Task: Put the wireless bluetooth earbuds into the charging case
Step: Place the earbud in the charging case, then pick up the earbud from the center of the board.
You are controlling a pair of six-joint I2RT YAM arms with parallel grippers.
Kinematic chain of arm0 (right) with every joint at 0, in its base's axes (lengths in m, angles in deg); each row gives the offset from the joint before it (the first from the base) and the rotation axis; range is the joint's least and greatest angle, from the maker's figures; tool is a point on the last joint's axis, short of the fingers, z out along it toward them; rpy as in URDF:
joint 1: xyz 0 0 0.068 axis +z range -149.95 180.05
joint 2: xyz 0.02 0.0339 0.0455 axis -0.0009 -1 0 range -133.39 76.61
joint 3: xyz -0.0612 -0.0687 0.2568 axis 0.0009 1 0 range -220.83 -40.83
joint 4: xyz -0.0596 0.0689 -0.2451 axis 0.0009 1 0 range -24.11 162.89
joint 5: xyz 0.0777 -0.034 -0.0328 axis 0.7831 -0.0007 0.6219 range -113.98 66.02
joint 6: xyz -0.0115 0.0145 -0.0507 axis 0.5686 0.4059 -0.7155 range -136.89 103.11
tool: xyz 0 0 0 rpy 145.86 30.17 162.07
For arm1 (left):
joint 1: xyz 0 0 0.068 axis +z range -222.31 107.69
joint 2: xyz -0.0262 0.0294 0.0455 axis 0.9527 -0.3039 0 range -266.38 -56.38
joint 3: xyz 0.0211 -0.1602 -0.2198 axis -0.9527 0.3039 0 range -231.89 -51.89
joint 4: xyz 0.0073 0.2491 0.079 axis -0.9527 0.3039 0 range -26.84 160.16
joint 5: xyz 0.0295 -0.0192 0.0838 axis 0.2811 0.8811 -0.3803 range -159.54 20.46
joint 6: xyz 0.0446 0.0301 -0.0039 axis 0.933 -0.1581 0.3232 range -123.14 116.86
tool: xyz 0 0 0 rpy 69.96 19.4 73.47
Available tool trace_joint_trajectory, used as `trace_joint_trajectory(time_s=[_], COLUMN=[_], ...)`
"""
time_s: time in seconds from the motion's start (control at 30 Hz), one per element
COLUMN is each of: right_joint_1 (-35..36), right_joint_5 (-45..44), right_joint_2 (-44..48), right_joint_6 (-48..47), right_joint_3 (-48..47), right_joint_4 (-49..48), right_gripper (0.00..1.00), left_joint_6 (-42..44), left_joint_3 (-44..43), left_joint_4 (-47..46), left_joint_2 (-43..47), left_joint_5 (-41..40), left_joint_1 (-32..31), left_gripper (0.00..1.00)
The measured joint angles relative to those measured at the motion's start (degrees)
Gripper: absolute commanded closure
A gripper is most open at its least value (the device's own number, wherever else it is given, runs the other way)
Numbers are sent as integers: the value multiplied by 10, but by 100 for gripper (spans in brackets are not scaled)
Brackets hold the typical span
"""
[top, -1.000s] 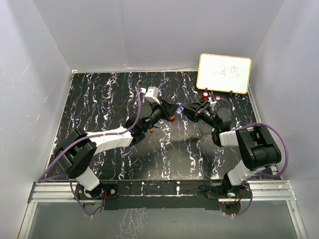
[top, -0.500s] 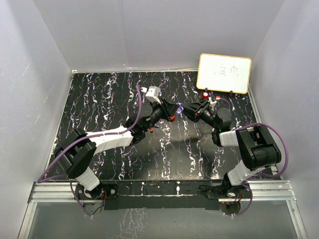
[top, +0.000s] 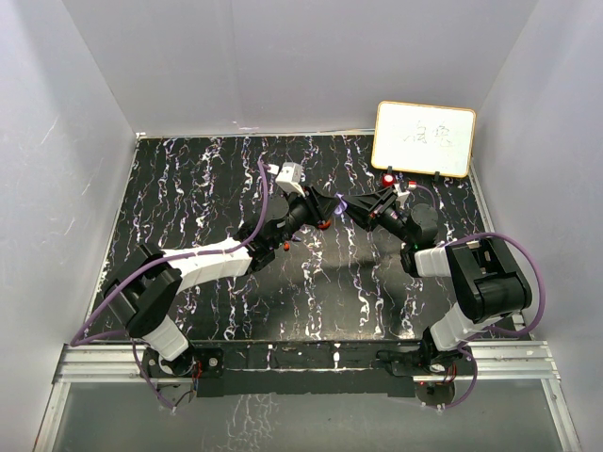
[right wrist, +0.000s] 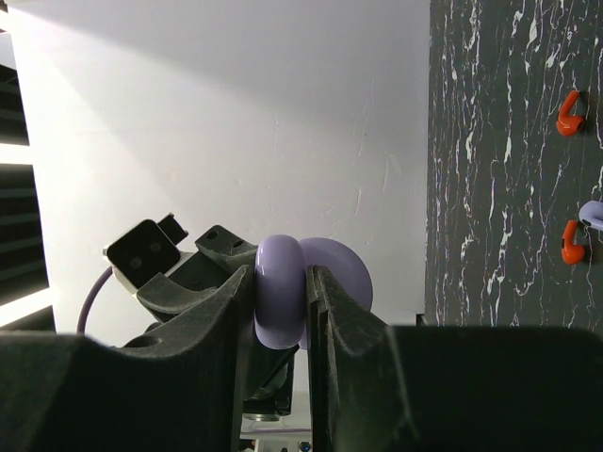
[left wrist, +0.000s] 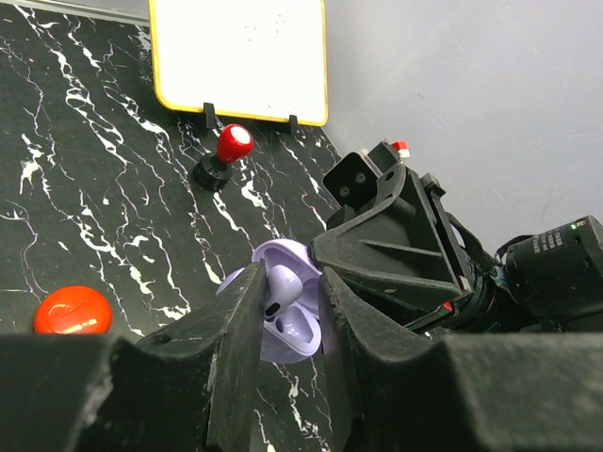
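Observation:
My right gripper (right wrist: pixel 281 275) is shut on the pale purple round charging case (right wrist: pixel 283 311) and holds it in the air, lid open. My left gripper (left wrist: pixel 289 275) is opening around a pale purple earbud (left wrist: pixel 280 287), which sits right at an empty socket of the open case (left wrist: pixel 300 330). In the top view the two grippers, left (top: pixel 327 211) and right (top: pixel 355 207), meet tip to tip above the table's far middle. Two red earbuds (right wrist: pixel 569 113) (right wrist: pixel 571 242) and another pale purple earbud (right wrist: pixel 592 213) lie on the table.
A red round case (left wrist: pixel 72 311) lies on the black marbled table below my left gripper. A red piece on a small black stand (left wrist: pixel 233 144) stands in front of a yellow-framed whiteboard (top: pixel 424 137) at the back right. White walls enclose the table.
My left gripper has opened slightly. The right arm has held still.

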Motion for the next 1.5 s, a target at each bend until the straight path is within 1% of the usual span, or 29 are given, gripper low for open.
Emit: trace_joint_trajectory(time_s=[0.17,0.37,0.6,0.87,0.97,1.0,1.03,1.17,1.27,1.5], right_joint_1=[0,0,0,0,0,0,0,-2,-4,-6], right_joint_5=[0,0,-1,-1,-1,-1,-1,2,4,15], right_joint_2=[0,0,0,0,-1,-2,-4,-21,-44,-77], right_joint_6=[0,0,0,2,2,2,2,3,4,-1], right_joint_3=[0,0,0,0,0,0,0,0,0,4], right_joint_4=[0,0,2,-9,-14,-15,-17,-32,-49,-62], right_gripper=[100,100,100,100,100,100,100,100,100,100], left_joint_6=[0,2,8,31,44,48,51,55,55,41], left_joint_3=[-1,-1,-1,-1,0,2,5,24,32,80], left_joint_4=[0,0,1,45,75,85,98,168,217,304], left_joint_2=[0,0,3,38,68,82,98,172,202,195], left_joint_5=[1,1,-4,-35,-59,-72,-85,-134,-156,-165], left_joint_1=[0,0,0,0,0,0,0,3,7,11], left_gripper=[71,61,53,36,19,15,13,11,11,14])
